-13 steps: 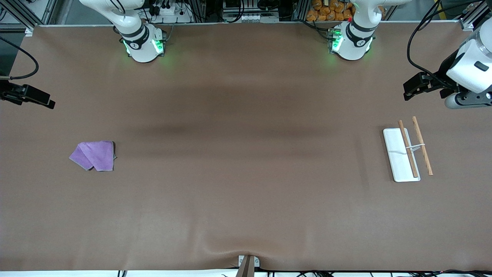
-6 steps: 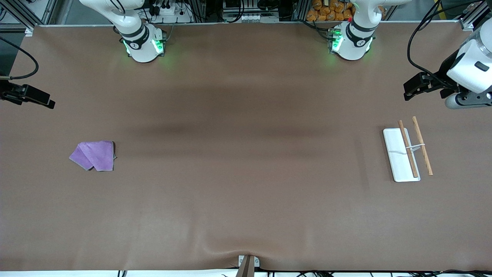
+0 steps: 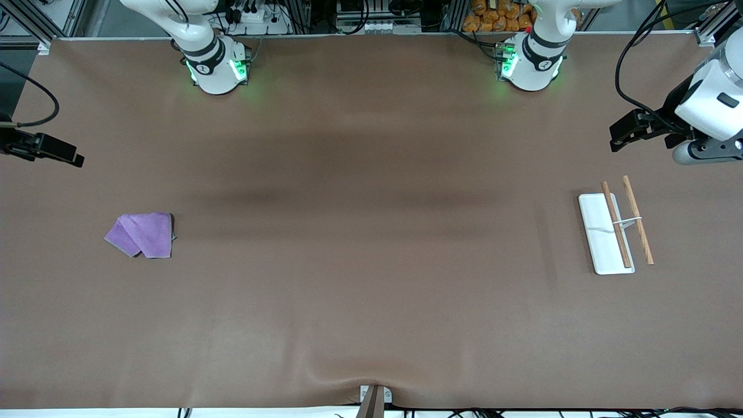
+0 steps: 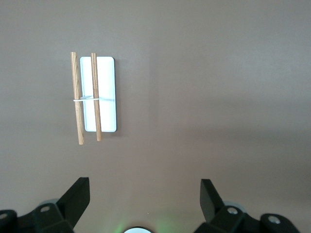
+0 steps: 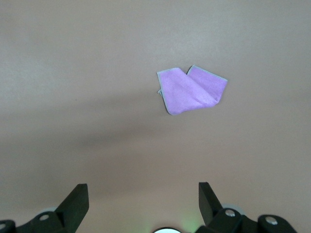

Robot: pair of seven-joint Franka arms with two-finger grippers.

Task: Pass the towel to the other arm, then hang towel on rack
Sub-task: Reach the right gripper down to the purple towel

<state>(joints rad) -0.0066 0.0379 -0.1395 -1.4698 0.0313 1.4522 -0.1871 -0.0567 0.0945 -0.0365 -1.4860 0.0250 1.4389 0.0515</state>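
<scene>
The purple towel (image 3: 142, 234) lies folded flat on the brown table toward the right arm's end, and it shows too in the right wrist view (image 5: 192, 90). My right gripper (image 3: 72, 155) hangs open and empty above the table's edge at that end, well apart from the towel. The rack (image 3: 615, 226), a white base with two wooden rods, stands toward the left arm's end and appears in the left wrist view (image 4: 95, 102). The other arm's left gripper (image 3: 616, 136) hovers open and empty near the rack, touching nothing. Both pairs of black fingertips (image 4: 77, 194) (image 5: 77, 196) stand wide apart.
The two arm bases (image 3: 217, 69) (image 3: 528, 67) glow green along the table's farther edge. A small metal bracket (image 3: 374, 397) sits at the nearer edge. A wide stretch of bare brown mat (image 3: 371, 232) separates towel and rack.
The right gripper has drifted slightly lower in the front view. The left gripper, towel and rack have not moved.
</scene>
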